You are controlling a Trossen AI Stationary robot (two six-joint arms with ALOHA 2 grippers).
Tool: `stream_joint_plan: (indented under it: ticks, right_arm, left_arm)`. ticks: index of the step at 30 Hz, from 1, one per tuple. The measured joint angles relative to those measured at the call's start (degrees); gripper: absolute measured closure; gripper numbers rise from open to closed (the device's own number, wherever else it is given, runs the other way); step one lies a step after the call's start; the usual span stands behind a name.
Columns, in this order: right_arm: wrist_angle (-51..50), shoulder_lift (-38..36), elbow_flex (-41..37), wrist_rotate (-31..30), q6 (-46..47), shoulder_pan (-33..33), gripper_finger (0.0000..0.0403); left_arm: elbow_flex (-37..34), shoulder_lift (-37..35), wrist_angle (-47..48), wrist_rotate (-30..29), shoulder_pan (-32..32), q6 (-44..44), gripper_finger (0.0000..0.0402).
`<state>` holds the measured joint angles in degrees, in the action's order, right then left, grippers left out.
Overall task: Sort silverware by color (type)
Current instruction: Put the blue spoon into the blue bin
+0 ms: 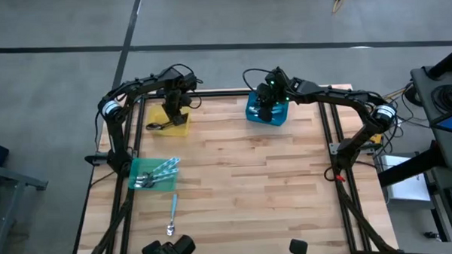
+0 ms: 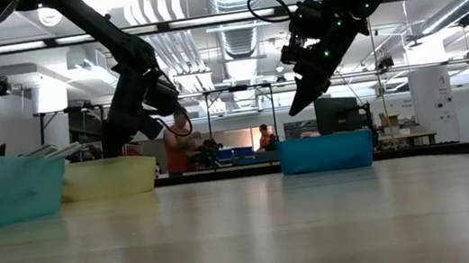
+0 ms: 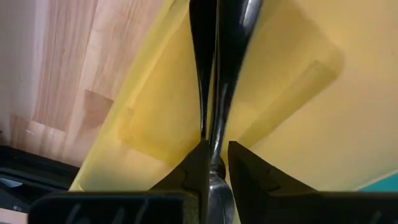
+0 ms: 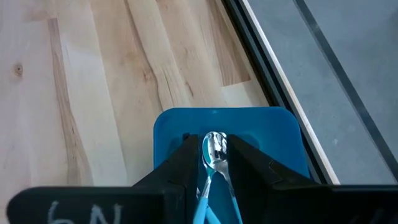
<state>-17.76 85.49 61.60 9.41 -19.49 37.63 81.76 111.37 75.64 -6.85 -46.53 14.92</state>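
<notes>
— Where is the left gripper (image 3: 216, 163) placed, relative to the yellow bin (image 1: 179, 126)?
— It is held directly over the yellow bin, and a dark utensil (image 3: 219, 74) lies below its part-open fingers (image 3: 194, 167), in the bin. Another dark piece (image 1: 154, 126) is seen at the bin's edge farthest from the blue bin.
— And the right gripper (image 4: 215, 163)?
— It is positioned well to the side of the yellow bin, above the blue bin (image 4: 273, 134); a light blue-handled spoon (image 4: 214, 158) lies in the bin below its part-open fingers (image 4: 245, 163).
— What else is seen?
— Nearer the table front than the yellow bin, a green bin (image 1: 137, 169) is filled with blue-handled silverware (image 1: 158, 173). One more spoon (image 1: 172, 215) is left lying on the wooden table (image 1: 251, 186) beyond it.
</notes>
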Motion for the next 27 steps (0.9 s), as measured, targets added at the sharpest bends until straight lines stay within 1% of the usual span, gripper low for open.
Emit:
stream_joint_plan:
  ticks: [6, 10, 12, 15, 20, 23, 27]
  right_arm:
    - [-0.02, 0.0, 0.0, 0.0, 0.29, 0.0, 0.0321]
    - [-0.08, 0.0, 0.0, 0.0, 0.84, 0.0, 0.0323]
    - [-0.44, 0.0, 0.0, 0.0, 2.05, -0.17, 0.0325]
    - [-1.97, -0.06, 0.0, -0.04, 4.55, -1.0, 0.033]
    - [-4.47, -1.05, -0.02, 0.0, 9.08, -3.48, 0.0335]
    - [-4.65, -1.79, -0.02, 0.0, 10.73, -5.04, 0.0332]
    - [-4.51, -3.15, -0.02, 0.0, 12.34, -7.7, 0.0328]
  left_arm:
    - [0.11, 0.0, 0.7, 0.0, 0.01, -0.08, 0.0359]
    - [2.78, -0.54, 3.69, -0.03, 0.19, -2.94, 0.0359]
    - [4.21, -2.17, 5.46, -0.07, 0.87, -4.98, 0.0359]
    - [4.75, -7.62, 5.64, 0.16, 3.36, -8.09, 0.0359]
    - [4.25, -18.43, 4.93, 0.31, 12.41, -19.98, 0.0359]
    - [2.33, -24.37, 3.54, -0.02, 20.12, -26.82, 0.0359]
    - [-2.71, -30.8, -0.47, -0.08, 31.55, -37.98, 0.0359]
